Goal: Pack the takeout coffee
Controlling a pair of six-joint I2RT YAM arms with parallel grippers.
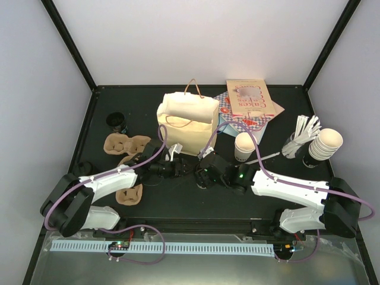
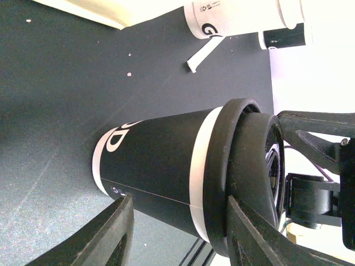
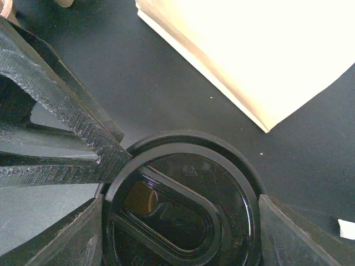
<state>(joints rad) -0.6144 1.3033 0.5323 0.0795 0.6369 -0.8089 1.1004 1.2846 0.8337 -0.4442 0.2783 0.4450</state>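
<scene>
Takeout coffee (image 2: 166,166) stands upright on the black tabletop (image 1: 178,208), between the two hands. The right hand (image 3: 180,202) comes over it from above and the left hand (image 2: 180,202) is at its side. The right hand has a finger pressed to each side of the black lid, so it grips the cup at the lid. The left hand's fingers stand apart, unclamped, and one fingertip (image 3: 108,151) touches the lid's rim. Just beyond both hands the tan paper bag (image 1: 187,124) stands upright. Plain white walls close the space on three sides, with black posts in the back corners.

The overhead view hides the cup under the two hands. It shows the brown cup carriers (image 1: 126,143) out past the left hand, and a lone cream cup (image 1: 244,145), a printed packet (image 1: 249,101) and a stack of lidless cups (image 1: 326,142) out past the right hand. The left wrist view alone shows the cup's side: a dark body, white letters, and white bands at foot and top. The right wrist view alone shows the lid's top with its oval sip tab, and the bag's bottom corner just ahead of that hand
</scene>
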